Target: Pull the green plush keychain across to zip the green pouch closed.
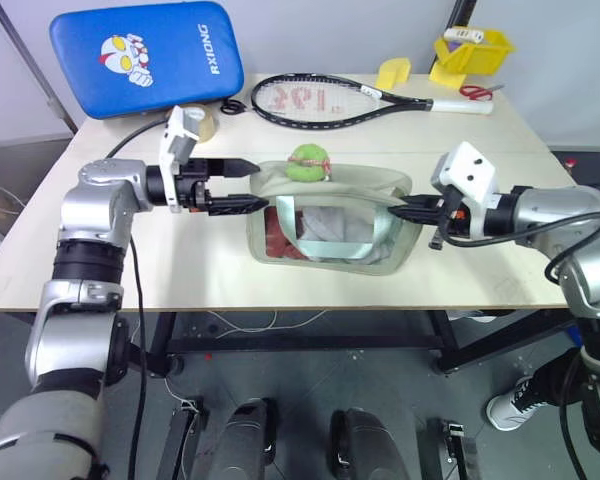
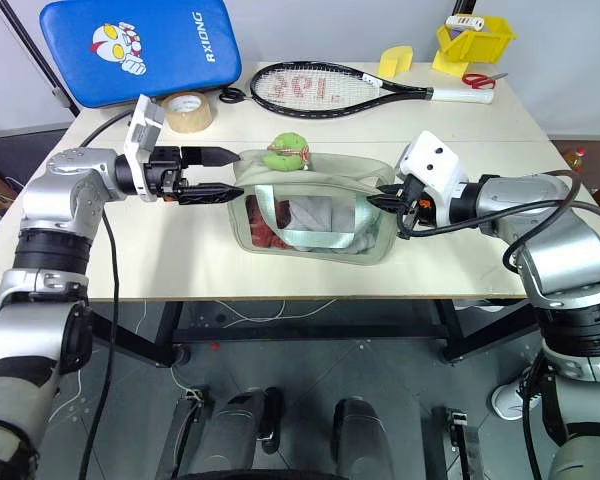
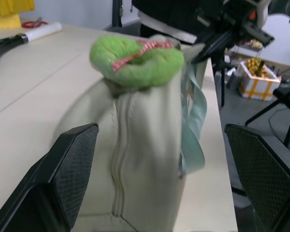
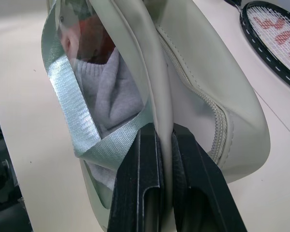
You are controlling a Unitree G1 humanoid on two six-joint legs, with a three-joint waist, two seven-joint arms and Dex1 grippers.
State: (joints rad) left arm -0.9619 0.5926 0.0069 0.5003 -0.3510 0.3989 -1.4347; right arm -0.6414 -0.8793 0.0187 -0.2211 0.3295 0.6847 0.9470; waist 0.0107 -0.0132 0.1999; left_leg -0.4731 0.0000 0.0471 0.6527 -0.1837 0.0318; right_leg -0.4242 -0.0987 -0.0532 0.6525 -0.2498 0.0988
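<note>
At centre left of the left eye view your left gripper (image 1: 242, 184) hangs with fingers spread wide, holding nothing, at the left end of the green pouch (image 1: 330, 225). The green plush keychain (image 1: 308, 163) sits on the pouch's top edge at frame centre. At centre right your right gripper (image 1: 398, 209) pinches the pouch's right end between closed fingers.

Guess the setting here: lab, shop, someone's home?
Most likely a robot test lab or workshop. A bare plywood table on a metal frame holds unrelated props: a tennis racket, a roll of tape, a yellow parts bin and the green pouch.
</note>
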